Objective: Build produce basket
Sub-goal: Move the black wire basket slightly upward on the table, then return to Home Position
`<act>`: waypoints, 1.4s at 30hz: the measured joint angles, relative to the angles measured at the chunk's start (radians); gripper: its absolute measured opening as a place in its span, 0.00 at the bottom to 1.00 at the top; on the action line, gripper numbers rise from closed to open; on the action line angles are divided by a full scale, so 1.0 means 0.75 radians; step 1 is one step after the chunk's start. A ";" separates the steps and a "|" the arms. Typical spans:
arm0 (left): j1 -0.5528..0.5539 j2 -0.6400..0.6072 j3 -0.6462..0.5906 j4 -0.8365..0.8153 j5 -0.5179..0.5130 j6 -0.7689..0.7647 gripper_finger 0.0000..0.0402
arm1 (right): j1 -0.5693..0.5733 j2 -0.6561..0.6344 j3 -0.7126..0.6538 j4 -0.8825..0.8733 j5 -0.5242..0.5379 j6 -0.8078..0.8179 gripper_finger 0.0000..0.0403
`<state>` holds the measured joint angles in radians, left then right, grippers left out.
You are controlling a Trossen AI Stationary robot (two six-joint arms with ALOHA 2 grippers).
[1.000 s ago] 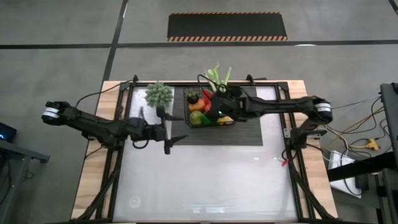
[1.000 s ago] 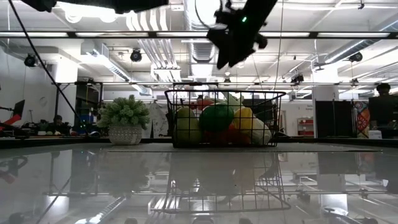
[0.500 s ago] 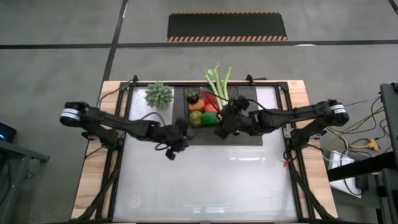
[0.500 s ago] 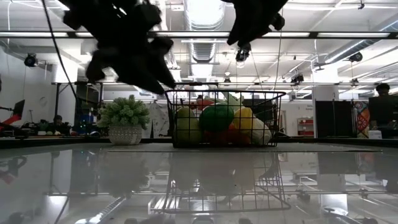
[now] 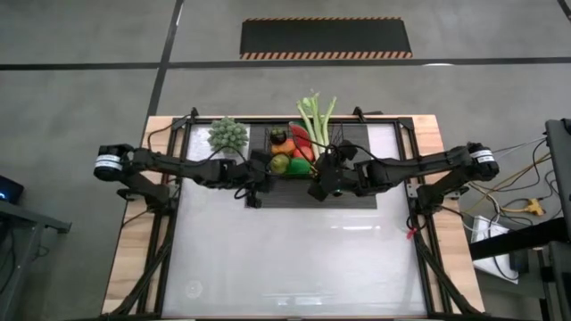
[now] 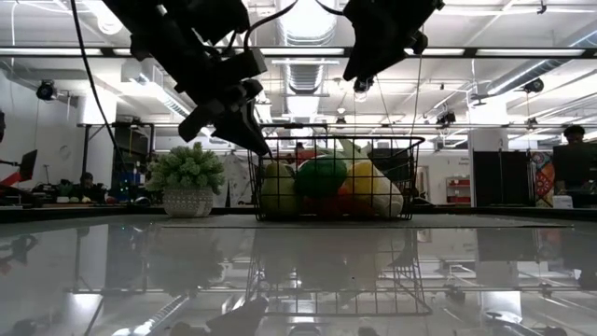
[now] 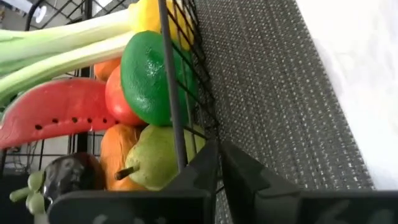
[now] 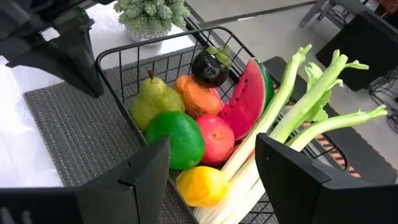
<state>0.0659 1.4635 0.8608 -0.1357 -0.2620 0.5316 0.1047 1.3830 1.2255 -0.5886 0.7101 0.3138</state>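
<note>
Basket (image 5: 297, 153): black wire mesh, on the ribbed mat (image 5: 352, 192) at the bench's (image 5: 294, 259) far middle. Contents: celery (image 8: 292, 115), watermelon slice (image 8: 242, 102), lime (image 8: 177, 137), red apple (image 8: 213, 137), lemon (image 8: 200, 185), pear (image 8: 153, 101), orange (image 8: 196, 93), dark round fruit (image 8: 208, 67).

My left gripper (image 7: 214, 163): fingers nearly closed around the basket's corner wire.

My right gripper (image 8: 211, 171): wide open, empty, above the basket's opposite side.

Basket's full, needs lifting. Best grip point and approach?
Probably the top rim wire of the basket, from above at each short end. The rim is bare there, while the celery overhangs one long side. The left gripper is already shut on a wall wire; the right gripper is open above it.
</note>
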 joint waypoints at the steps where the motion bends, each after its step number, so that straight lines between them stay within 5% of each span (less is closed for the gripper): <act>1: 0.000 0.000 0.000 -0.004 0.000 -0.001 0.01 | 0.000 0.000 0.000 0.001 0.000 0.000 0.55; 9: -0.029 -0.062 -0.002 -0.080 0.041 -0.004 0.02 | 0.030 -0.008 -0.069 0.045 0.001 -0.060 0.55; 13: -0.069 -0.165 -0.007 -0.124 0.269 -0.004 0.02 | 0.105 -0.061 -0.222 0.282 -0.026 -0.229 0.55; 17: -0.099 -0.274 -0.042 -0.074 0.420 -0.003 0.01 | 0.156 -0.156 -0.428 0.641 -0.247 -0.479 0.55; 24: -0.134 -0.503 -0.258 0.101 0.433 -0.004 0.00 | 0.129 -0.353 -0.827 1.243 -0.594 -0.705 0.54; 36: -0.133 -0.987 -0.730 0.501 0.431 -0.038 0.00 | 0.015 -0.745 -1.320 1.678 -0.704 -0.798 0.54; 42: -0.133 -1.208 -0.883 0.592 0.428 -0.047 0.00 | -0.032 -0.944 -1.452 1.709 -0.703 -0.806 0.54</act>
<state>-0.0338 0.5574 0.1989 0.3079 0.0588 0.4965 0.0809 0.6753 0.1364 0.6930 0.1827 -0.2909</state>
